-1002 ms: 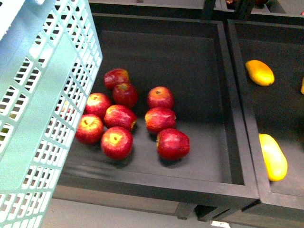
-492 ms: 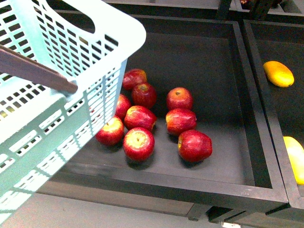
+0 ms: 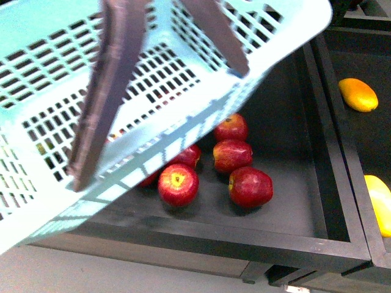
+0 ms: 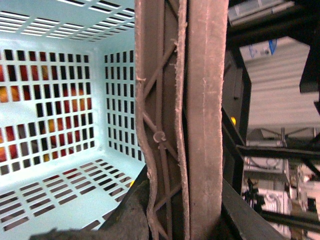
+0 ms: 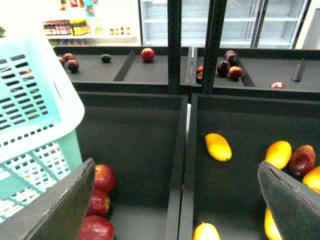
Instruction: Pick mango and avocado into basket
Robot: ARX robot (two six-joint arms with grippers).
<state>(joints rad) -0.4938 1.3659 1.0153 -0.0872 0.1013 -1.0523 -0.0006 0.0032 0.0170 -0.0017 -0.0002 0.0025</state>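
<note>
The light teal basket [image 3: 183,85] hangs tilted across the upper left of the front view, its brown-grey handle [image 3: 110,91] in front. In the left wrist view my left gripper [image 4: 180,225] is shut on the handle [image 4: 200,125], with the basket's slotted inside [image 4: 60,115] below. My right gripper [image 5: 175,200] is open and empty above the bins, beside the basket [image 5: 30,115]. Yellow mangoes [image 3: 358,94] [image 3: 380,201] lie in the right bin; the right wrist view shows them too [image 5: 218,146] [image 5: 278,154]. A small dark green fruit, likely the avocado [image 5: 106,58], lies on a far shelf.
Red apples [image 3: 250,186] lie in the black left bin, partly under the basket. A black divider [image 3: 333,152] separates it from the mango bin. A red-green mango [image 5: 302,160] lies at the right. Far shelves hold an apple [image 5: 147,54] and dark fruit [image 5: 227,67].
The basket has swung right and up across the front view and now covers several apples. Its handle has come to the front.
</note>
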